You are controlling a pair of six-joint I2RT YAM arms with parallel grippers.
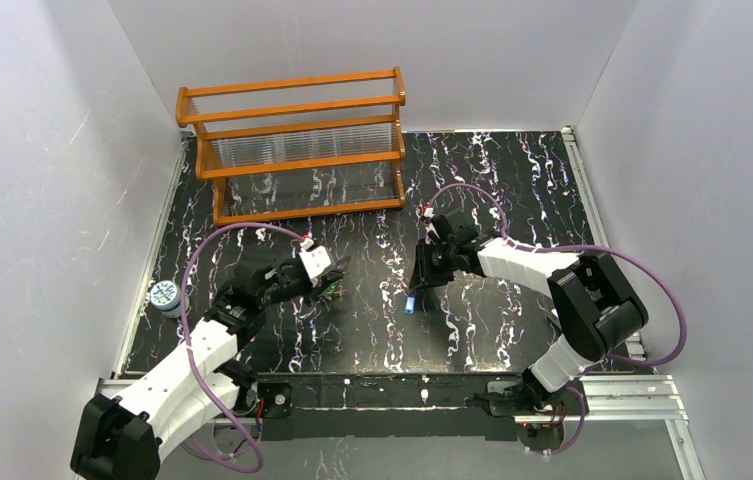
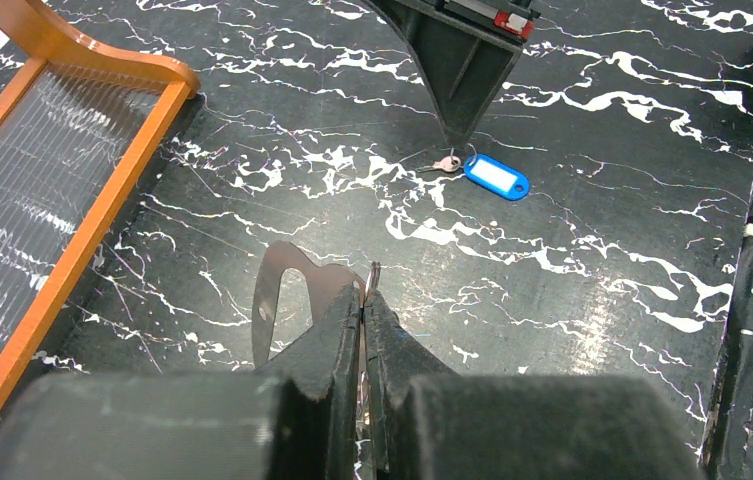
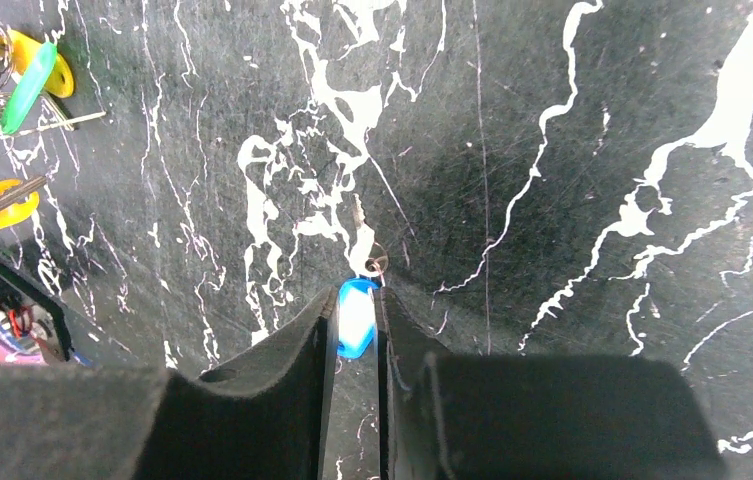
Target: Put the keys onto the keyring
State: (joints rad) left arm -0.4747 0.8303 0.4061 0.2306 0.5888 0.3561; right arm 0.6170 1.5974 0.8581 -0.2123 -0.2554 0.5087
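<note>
The left fingers (image 2: 337, 340) are pressing together on green and yellow keys (image 3: 30, 72). The right fingers (image 3: 287, 380) are hovering narrowly spread over the blue key (image 2: 497, 177) lying on the tabletop (image 2: 602, 260).

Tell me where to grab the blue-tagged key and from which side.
Probably the flat blue oblong plastic tag, pinched across its narrow width from straight above: it lies flat, and the small metal key at its end offers less hold.
</note>
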